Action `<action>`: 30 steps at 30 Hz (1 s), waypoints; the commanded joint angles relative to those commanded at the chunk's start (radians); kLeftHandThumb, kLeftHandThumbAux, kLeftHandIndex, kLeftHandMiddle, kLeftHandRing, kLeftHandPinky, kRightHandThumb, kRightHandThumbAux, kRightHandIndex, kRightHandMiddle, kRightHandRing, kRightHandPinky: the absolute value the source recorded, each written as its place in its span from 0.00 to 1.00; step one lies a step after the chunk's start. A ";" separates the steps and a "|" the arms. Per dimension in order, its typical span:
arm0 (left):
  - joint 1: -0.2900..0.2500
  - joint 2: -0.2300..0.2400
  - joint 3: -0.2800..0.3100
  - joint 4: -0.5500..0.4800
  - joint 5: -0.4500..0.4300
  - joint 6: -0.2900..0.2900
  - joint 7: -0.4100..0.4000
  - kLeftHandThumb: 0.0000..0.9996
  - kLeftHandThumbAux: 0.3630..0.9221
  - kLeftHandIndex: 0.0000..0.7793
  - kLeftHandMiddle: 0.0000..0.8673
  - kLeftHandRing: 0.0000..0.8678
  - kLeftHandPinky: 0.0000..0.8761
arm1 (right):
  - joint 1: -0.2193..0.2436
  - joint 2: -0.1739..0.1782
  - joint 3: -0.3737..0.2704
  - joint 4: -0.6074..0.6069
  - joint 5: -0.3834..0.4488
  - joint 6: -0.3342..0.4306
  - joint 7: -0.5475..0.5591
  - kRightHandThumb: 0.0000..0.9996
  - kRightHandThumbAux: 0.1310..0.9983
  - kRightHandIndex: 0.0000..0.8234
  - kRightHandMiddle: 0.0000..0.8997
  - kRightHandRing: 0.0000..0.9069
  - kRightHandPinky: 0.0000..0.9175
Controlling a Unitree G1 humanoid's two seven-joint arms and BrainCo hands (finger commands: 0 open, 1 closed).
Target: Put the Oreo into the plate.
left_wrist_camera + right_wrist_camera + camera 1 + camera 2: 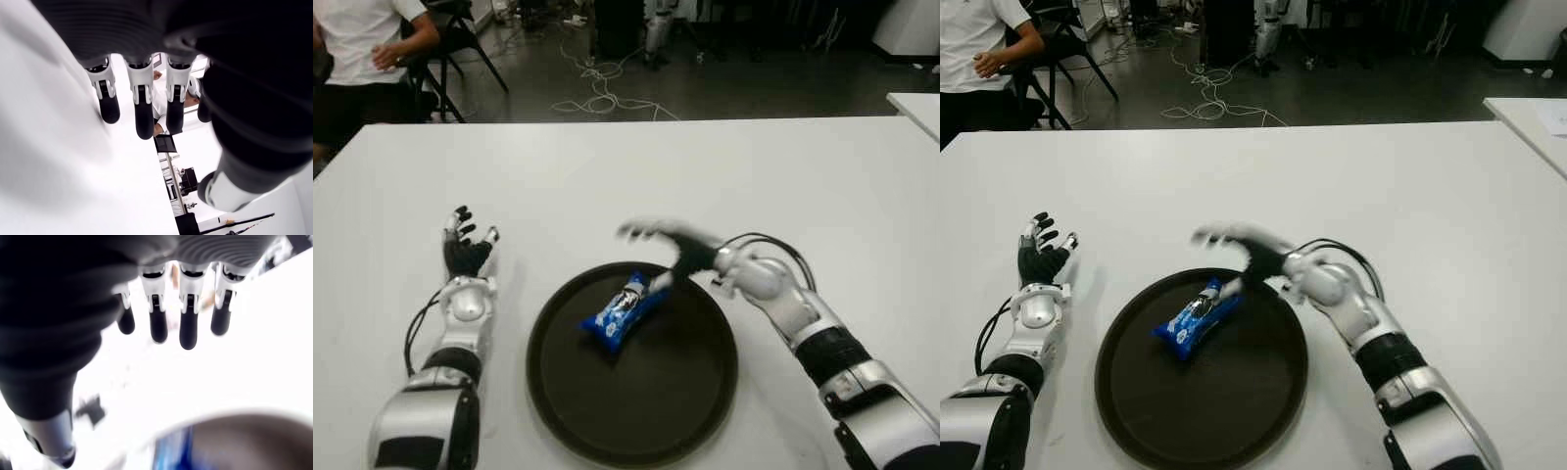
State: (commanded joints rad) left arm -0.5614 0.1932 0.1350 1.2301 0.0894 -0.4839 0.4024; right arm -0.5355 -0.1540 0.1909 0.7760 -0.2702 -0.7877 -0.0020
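Note:
A blue Oreo pack [625, 310] lies tilted inside the round dark plate [685, 411], toward its far side. My right hand [658, 245] hovers just over the plate's far rim, right beside the pack's far end, its fingers [189, 328] spread and holding nothing. The pack shows as a blue patch [168, 455] in the right wrist view. My left hand [468, 245] shows on the white table [626, 176] to the left of the plate, its fingers [143, 105] stretched out with nothing in them.
A person in a white shirt [357, 39] sits beyond the table's far left corner, beside black chairs. Cables [597, 83] trail over the dark floor behind the table. Another white table's corner [915, 108] shows at the far right.

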 joint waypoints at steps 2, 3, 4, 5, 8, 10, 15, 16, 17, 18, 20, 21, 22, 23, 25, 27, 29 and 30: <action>0.000 0.000 0.002 0.002 -0.002 0.001 0.000 0.13 0.77 0.20 0.20 0.19 0.15 | -0.004 0.026 -0.075 -0.006 0.046 -0.057 -0.096 0.00 0.82 0.22 0.21 0.22 0.26; 0.000 0.000 0.002 0.002 -0.003 0.002 -0.001 0.13 0.77 0.19 0.20 0.19 0.15 | -0.004 0.033 -0.094 -0.014 0.057 -0.061 -0.120 0.00 0.83 0.22 0.21 0.21 0.26; 0.000 0.001 0.002 0.003 -0.003 0.004 -0.002 0.12 0.77 0.19 0.20 0.18 0.14 | -0.006 0.045 -0.113 -0.022 0.056 -0.056 -0.159 0.00 0.85 0.23 0.21 0.21 0.25; -0.001 0.002 0.003 0.003 -0.003 0.006 -0.002 0.12 0.77 0.19 0.19 0.18 0.14 | -0.009 0.054 -0.125 -0.023 0.054 -0.054 -0.188 0.00 0.87 0.25 0.21 0.21 0.24; -0.001 0.004 0.003 0.005 -0.004 0.010 -0.006 0.11 0.78 0.19 0.19 0.17 0.13 | -0.026 0.073 -0.158 0.006 0.018 -0.035 -0.310 0.00 0.88 0.29 0.22 0.21 0.17; -0.002 0.005 0.004 0.006 -0.005 0.012 -0.010 0.11 0.79 0.19 0.19 0.17 0.13 | -0.038 0.076 -0.170 0.022 -0.004 -0.023 -0.367 0.00 0.88 0.30 0.23 0.20 0.14; -0.001 0.007 0.006 0.005 -0.009 0.015 -0.018 0.11 0.77 0.19 0.19 0.17 0.13 | -0.070 0.061 -0.181 0.073 -0.041 -0.005 -0.455 0.00 0.86 0.26 0.20 0.18 0.07; -0.001 0.007 0.006 0.005 -0.009 0.016 -0.018 0.11 0.77 0.19 0.19 0.17 0.12 | -0.075 0.054 -0.182 0.086 -0.045 -0.002 -0.467 0.00 0.85 0.25 0.20 0.17 0.06; 0.000 0.007 0.006 0.004 -0.009 0.017 -0.019 0.10 0.76 0.18 0.19 0.17 0.13 | -0.079 0.049 -0.183 0.097 -0.048 -0.002 -0.477 0.00 0.85 0.24 0.19 0.17 0.05; 0.000 0.007 0.006 0.004 -0.009 0.018 -0.018 0.10 0.76 0.18 0.19 0.17 0.13 | -0.086 0.037 -0.186 0.125 -0.048 -0.001 -0.485 0.00 0.85 0.24 0.19 0.16 0.04; -0.001 0.007 0.006 0.003 -0.008 0.020 -0.017 0.09 0.76 0.17 0.20 0.18 0.14 | -0.101 0.019 -0.193 0.180 -0.041 -0.003 -0.491 0.00 0.86 0.21 0.17 0.15 0.04; -0.001 0.007 0.005 0.003 -0.008 0.020 -0.017 0.09 0.76 0.17 0.20 0.18 0.14 | -0.109 0.013 -0.195 0.205 -0.036 -0.004 -0.492 0.00 0.85 0.21 0.17 0.14 0.05; -0.001 0.008 0.005 0.003 -0.007 0.020 -0.017 0.09 0.77 0.17 0.20 0.18 0.14 | -0.120 0.008 -0.200 0.236 -0.027 -0.003 -0.490 0.00 0.85 0.21 0.17 0.14 0.05; -0.001 0.009 0.004 0.002 -0.006 0.020 -0.017 0.09 0.78 0.17 0.20 0.18 0.14 | -0.128 0.004 -0.203 0.258 -0.021 -0.004 -0.489 0.00 0.85 0.21 0.17 0.14 0.06; -0.001 0.011 0.003 0.003 -0.005 0.021 -0.018 0.09 0.78 0.17 0.20 0.18 0.13 | -0.151 -0.001 -0.212 0.305 -0.006 0.005 -0.484 0.00 0.84 0.23 0.17 0.14 0.06; -0.001 0.013 0.002 0.004 -0.004 0.021 -0.020 0.09 0.78 0.18 0.20 0.18 0.14 | -0.168 0.001 -0.219 0.331 0.002 0.020 -0.487 0.00 0.84 0.24 0.17 0.15 0.07; 0.000 0.015 0.001 0.006 -0.003 0.021 -0.022 0.10 0.78 0.19 0.20 0.18 0.15 | -0.173 0.008 -0.220 0.336 0.004 0.030 -0.501 0.00 0.85 0.26 0.18 0.16 0.09; 0.000 0.015 0.001 0.006 -0.003 0.019 -0.024 0.10 0.78 0.19 0.20 0.18 0.15 | -0.174 0.012 -0.222 0.339 0.007 0.034 -0.507 0.00 0.85 0.26 0.18 0.16 0.09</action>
State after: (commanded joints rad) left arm -0.5610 0.2086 0.1358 1.2361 0.0867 -0.4648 0.3787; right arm -0.7097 -0.1416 -0.0307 1.1152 -0.2627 -0.7534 -0.5093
